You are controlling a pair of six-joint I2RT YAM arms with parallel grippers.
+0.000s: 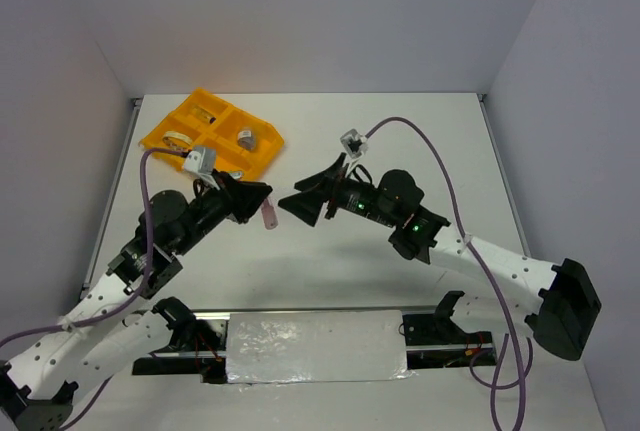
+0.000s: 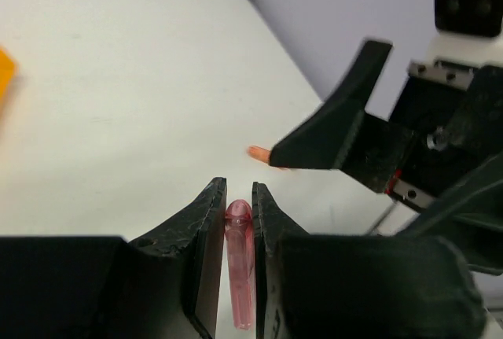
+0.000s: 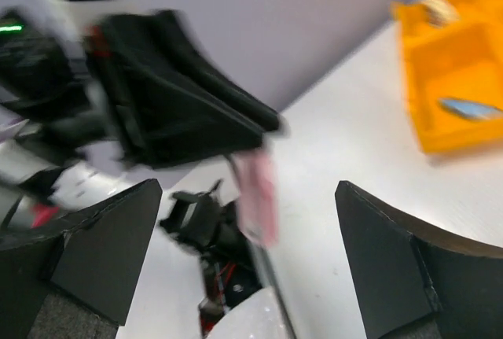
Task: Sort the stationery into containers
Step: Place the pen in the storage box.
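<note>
Pinching the pink piece (image 2: pixel 240 276) lengthwise, the left tool (image 2: pixel 238 191) faced the spread right tool (image 3: pixel 245 197). The tray (image 1: pixel 150 137) lay upper left, nearer that arm.

In the middle of the top view, the left pincer (image 1: pixel 262 194) is clamped on a pink piece (image 1: pixel 268 215). It faces the right pincer (image 1: pixel 300 199), whose jaws are spread wide.

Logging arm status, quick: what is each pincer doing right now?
Left pincer: closed on the pink piece.
Right pincer: open, holding nothing.
</note>
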